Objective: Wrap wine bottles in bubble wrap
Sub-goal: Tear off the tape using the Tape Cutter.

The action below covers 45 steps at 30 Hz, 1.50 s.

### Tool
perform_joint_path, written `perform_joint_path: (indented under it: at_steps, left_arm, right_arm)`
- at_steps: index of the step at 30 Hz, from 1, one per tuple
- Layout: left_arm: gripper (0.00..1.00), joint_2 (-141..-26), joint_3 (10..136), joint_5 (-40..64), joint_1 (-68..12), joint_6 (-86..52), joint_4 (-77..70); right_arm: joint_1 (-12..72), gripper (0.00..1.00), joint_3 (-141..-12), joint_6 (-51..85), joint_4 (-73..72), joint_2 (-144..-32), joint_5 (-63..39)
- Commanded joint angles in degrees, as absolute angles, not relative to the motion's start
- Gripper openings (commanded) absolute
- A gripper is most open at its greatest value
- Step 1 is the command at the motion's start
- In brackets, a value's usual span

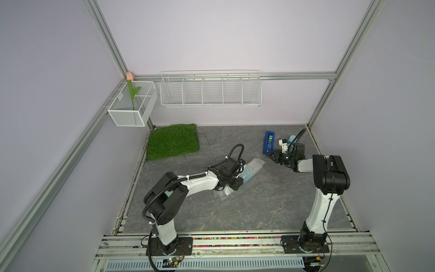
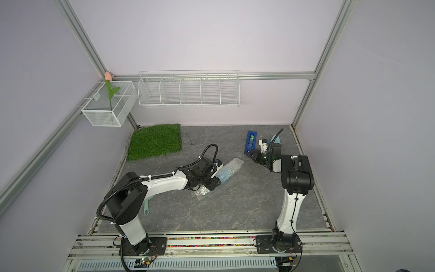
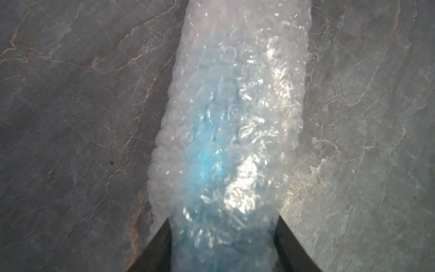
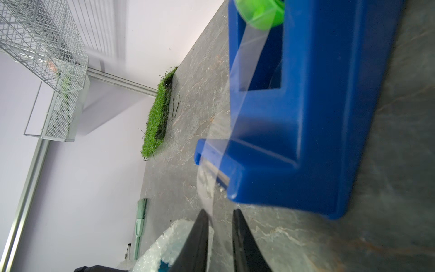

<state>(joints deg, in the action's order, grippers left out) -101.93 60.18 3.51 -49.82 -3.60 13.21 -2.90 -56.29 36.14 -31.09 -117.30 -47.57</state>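
The wine bottle (image 3: 207, 164) lies on the grey table rolled inside the bubble wrap (image 1: 251, 168) (image 2: 229, 169) and shows only as a blue glow through it. My left gripper (image 1: 236, 183) (image 3: 223, 219) is shut on the wrapped bottle near one end, a finger on each side. Loose wrap sticks out beyond both sides of that grip. My right gripper (image 1: 268, 154) (image 4: 220, 210) sits at the cutter end of the blue tape dispenser (image 1: 269, 141) (image 4: 306, 117). Its jaws stand a narrow gap apart, and the free end of the clear tape (image 4: 207, 186) hangs down between them.
A green grass mat (image 1: 173, 141) lies at the back left of the table. A white wire rack (image 1: 210, 90) and a mesh box (image 1: 133, 103) holding a tulip hang on the walls. A pale green tool (image 2: 147, 207) lies under the left arm.
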Motion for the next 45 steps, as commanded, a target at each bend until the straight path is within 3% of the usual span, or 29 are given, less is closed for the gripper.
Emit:
perform_joint_path:
  at_steps: [1, 7, 20, 45]
  left_arm:
    - [0.50, -106.8, 57.5, 0.5, -48.5, -3.2, 25.2]
    - [0.50, -107.0, 57.7, 0.6, -48.5, -3.0, 25.4]
    - [0.50, -107.4, 58.0, 0.7, -48.5, -2.8, 25.5]
    - [0.50, -108.6, 59.0, 1.8, -48.5, -1.7, 25.7]
  right_arm:
    - [-3.2, 0.17, -57.4, 35.4, -30.2, -118.1, -47.6]
    - [-3.2, 0.07, -57.8, 35.1, -29.1, -118.3, -47.9]
    - [-3.5, 0.07, -61.2, 28.7, -11.9, -117.9, -42.2]
    - [2.4, 0.07, -71.0, 21.5, 22.8, -113.4, -11.7]
